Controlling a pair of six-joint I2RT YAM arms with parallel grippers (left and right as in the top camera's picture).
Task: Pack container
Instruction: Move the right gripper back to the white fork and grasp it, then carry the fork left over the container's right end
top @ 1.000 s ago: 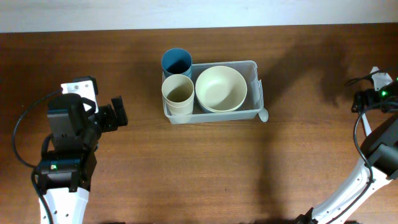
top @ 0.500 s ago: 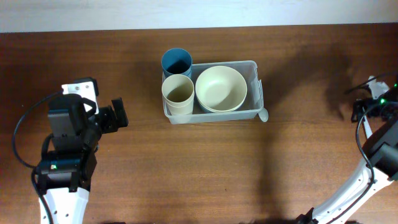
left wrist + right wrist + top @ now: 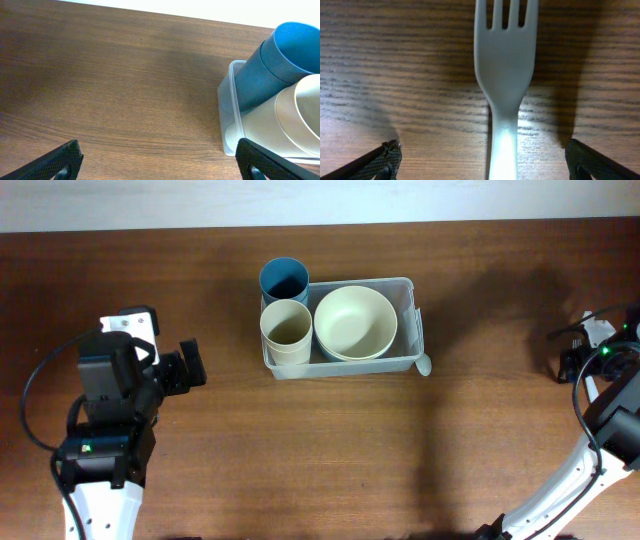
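since the earlier overhead frames, the right fingers have drifted slightly inward and toward the near edge, at the right side of the tabletop; nothing else has shifted. nearest, right wrist view: the right fingers are spread wide, one tip at each lower corner, gripping nothing; a pale fork lies flat on the wood between them, tines pointing away. left side: the left fingers likewise stand wide apart and empty, over bare wood, well apart from the container. mid-tabletop: the container, clear plastic, sits toward the far edge, closer to my left arm than to my right. inside it, a cream bowl fills the right part and a cream cup stands upright in the left part, just beside the bowl. farthest: a blue cup at the container's far left corner; i cannot tell whether it is inside the wall or just behind it.
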